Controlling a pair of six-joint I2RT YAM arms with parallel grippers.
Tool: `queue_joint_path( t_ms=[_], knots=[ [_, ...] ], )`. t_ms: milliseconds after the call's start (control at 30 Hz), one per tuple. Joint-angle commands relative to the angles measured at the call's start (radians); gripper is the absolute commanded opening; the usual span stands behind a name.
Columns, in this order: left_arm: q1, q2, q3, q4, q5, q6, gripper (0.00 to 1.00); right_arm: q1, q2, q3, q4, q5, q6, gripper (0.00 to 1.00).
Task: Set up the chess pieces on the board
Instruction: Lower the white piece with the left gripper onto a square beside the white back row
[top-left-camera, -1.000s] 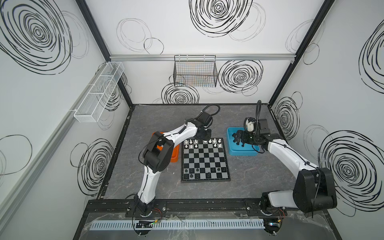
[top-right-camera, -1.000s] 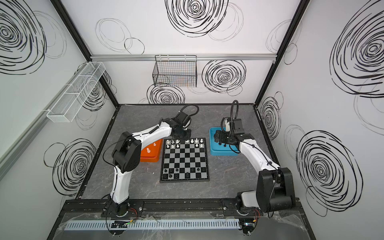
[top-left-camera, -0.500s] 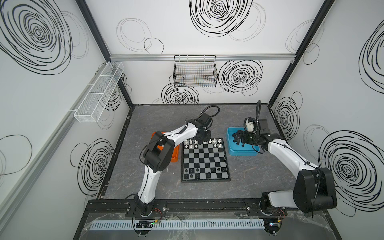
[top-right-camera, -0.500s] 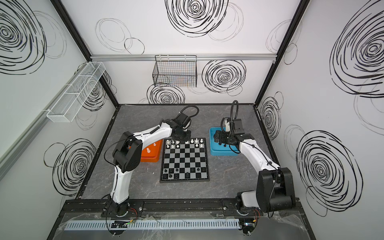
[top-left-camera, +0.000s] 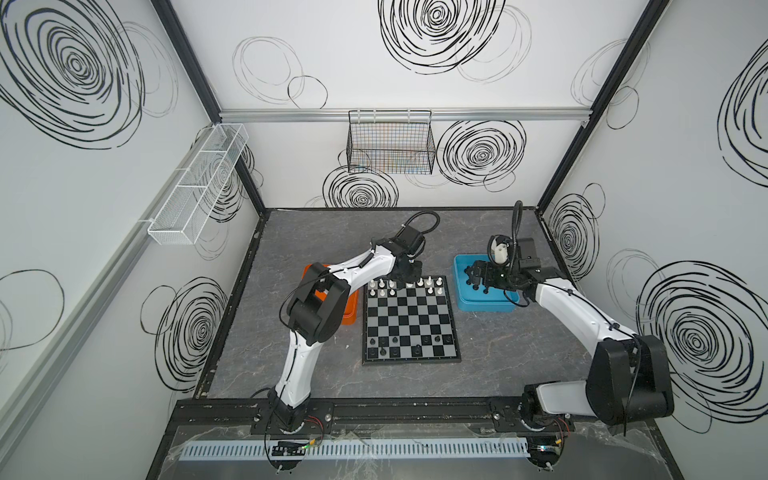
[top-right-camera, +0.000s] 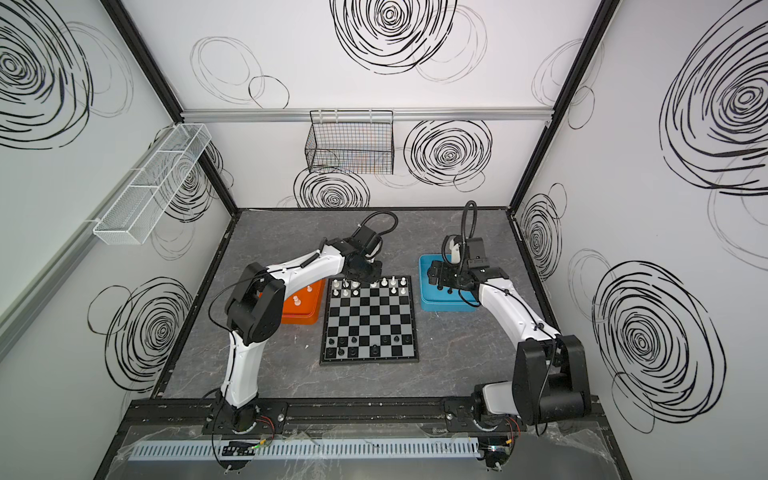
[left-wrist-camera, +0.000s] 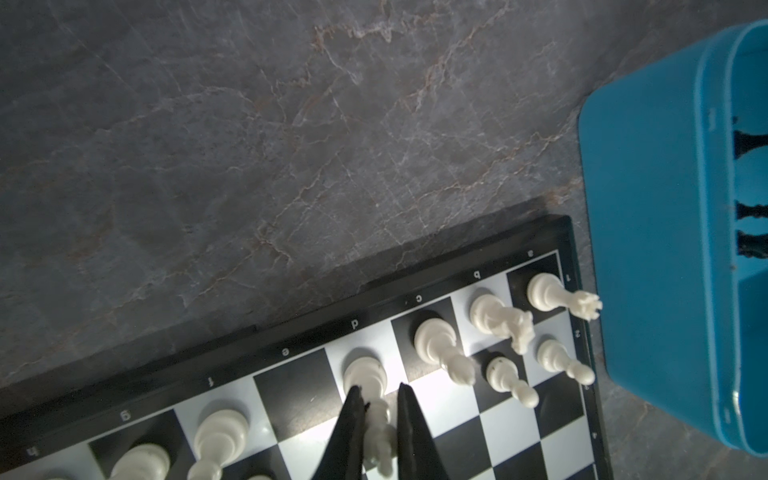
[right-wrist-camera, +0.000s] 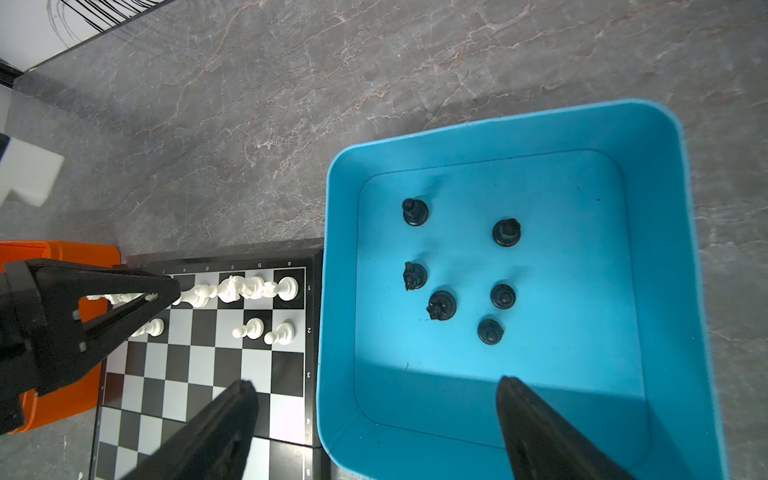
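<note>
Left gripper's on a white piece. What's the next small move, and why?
Probably open the left gripper and lift clear: the white piece it pinches seems to stand with its base on the d-file back square of the board.

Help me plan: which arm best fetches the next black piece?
Right: the right gripper, open, hovers over the blue tray of black pieces; the left gripper is shut on a white piece.

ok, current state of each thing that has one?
Black-and-silver checked chessboard: partly set, gaps in both colours' rows.
Blue plastic tray: six black plastic chess pieces standing inside.
Orange plastic tray: two white plastic chess pieces visible, part hidden by the left arm.
Left tool: shut on a white chess piece standing on the chessboard's edge row.
Right tool: open, empty, over the blue tray.
</note>
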Motion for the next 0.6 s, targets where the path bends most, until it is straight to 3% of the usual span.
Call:
queue_joint_path(
  t_ms=[0, 567],
  knots=[
    [-0.006, 0.017, 0.008, 0.023, -0.019, -0.003, 0.11, -0.006, -0.002, -0.005, 0.001, 0.003, -0.011, 0.94],
    [-0.006, 0.026, 0.02, 0.026, -0.011, -0.007, 0.13, -0.006, -0.004, -0.008, 0.002, 0.004, -0.012, 0.94]
  ],
)
